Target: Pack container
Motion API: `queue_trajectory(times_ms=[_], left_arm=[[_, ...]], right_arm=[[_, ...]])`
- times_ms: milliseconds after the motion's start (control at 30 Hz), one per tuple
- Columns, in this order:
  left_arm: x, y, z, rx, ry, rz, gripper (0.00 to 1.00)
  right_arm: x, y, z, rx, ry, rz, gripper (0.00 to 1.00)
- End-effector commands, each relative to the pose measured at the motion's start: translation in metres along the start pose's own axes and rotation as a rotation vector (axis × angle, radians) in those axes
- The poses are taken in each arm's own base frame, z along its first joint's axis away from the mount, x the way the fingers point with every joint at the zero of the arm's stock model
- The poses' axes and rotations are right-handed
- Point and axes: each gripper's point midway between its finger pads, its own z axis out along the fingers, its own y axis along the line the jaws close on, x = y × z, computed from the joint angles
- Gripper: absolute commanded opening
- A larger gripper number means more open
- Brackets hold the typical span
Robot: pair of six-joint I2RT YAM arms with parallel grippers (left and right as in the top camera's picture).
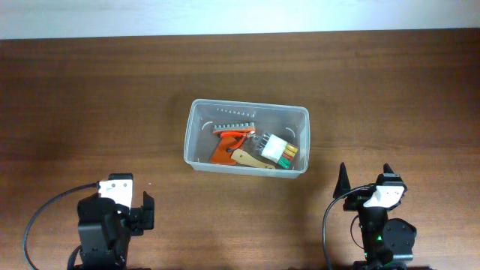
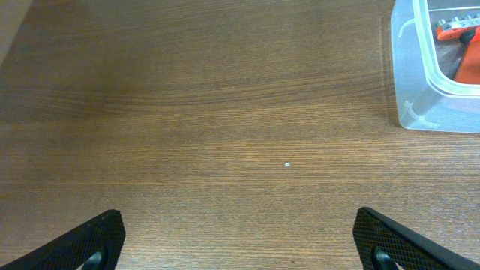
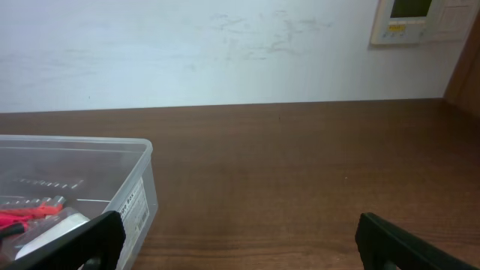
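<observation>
The clear plastic container [image 1: 246, 109] sits mid-table. It holds an orange tool [image 1: 225, 150], a wooden piece [image 1: 247, 157], a row of metal bits [image 1: 234, 112] and a clear pack with green, yellow and orange pieces [image 1: 279, 149]. Its corner shows in the left wrist view [image 2: 420, 97] and its side in the right wrist view [image 3: 112, 195]. My left gripper [image 2: 240, 240] is open and empty over bare wood near the front left. My right gripper [image 3: 240, 240] is open and empty at the front right, just right of the container.
The brown wooden table [image 1: 90, 105] extends on all sides of the container. A white wall with a wall panel [image 3: 409, 19] stands behind the table's far edge. Black cables [image 1: 34, 225] loop beside each arm base.
</observation>
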Motion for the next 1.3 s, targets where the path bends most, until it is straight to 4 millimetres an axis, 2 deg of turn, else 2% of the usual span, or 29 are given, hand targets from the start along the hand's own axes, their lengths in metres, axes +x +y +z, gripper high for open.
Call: queue_trajectory(times_ms=[0, 1033, 1267], left_arm=[[0.001, -0.001, 0.001, 0.005, -0.002, -0.011, 0.99], [0.002, -0.001, 0.001, 0.005, 0.0, -0.01, 0.99], [-0.003, 0.002, -0.01, -0.006, -0.061, -0.018, 0.99]], right_arm=[[0.002, 0.0, 0.0, 0.003, -0.003, 0.015, 0.99], [0.002, 0.0, 0.0, 0.003, -0.003, 0.015, 0.99], [0.002, 0.0, 0.0, 0.003, -0.003, 0.015, 0.99]])
